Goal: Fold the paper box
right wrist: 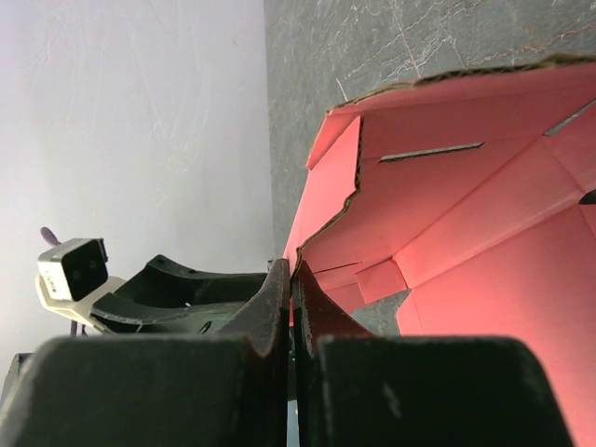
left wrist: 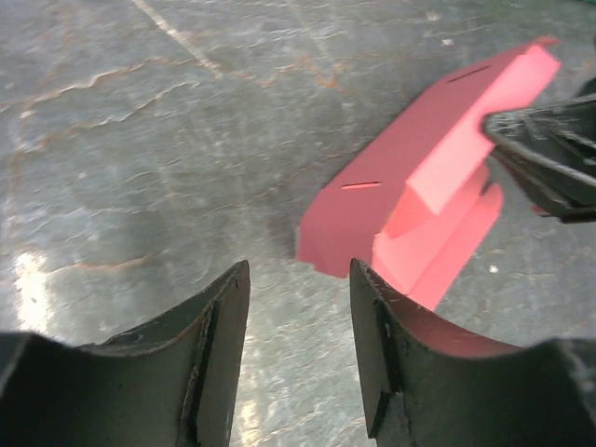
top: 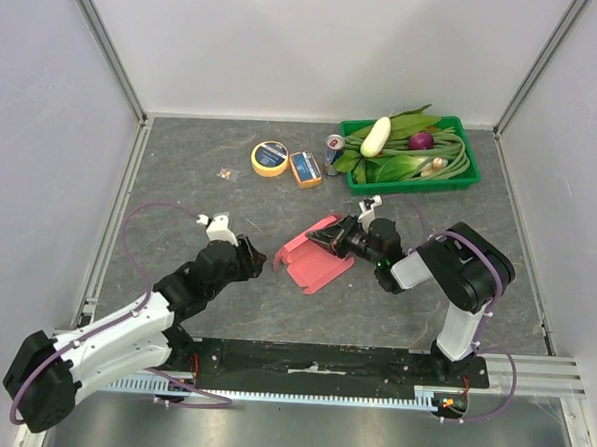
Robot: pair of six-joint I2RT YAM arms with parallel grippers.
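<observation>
Reaching from the left with its arm stretched low, the left gripper point(top: 254, 261) hovers just beside the paper box point(top: 312, 259); the bent right arm brings the right gripper point(top: 330, 237) to the box's right side.

Left wrist view: jaws partly apart, empty, the box just ahead.

Right wrist view: jaws pinched tight on the box's raised flap edge.

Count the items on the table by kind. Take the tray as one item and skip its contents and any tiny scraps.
paper box: 1
tape roll: 1
small blue-and-orange box: 1
can: 1
green tray: 1
Total: 5
</observation>
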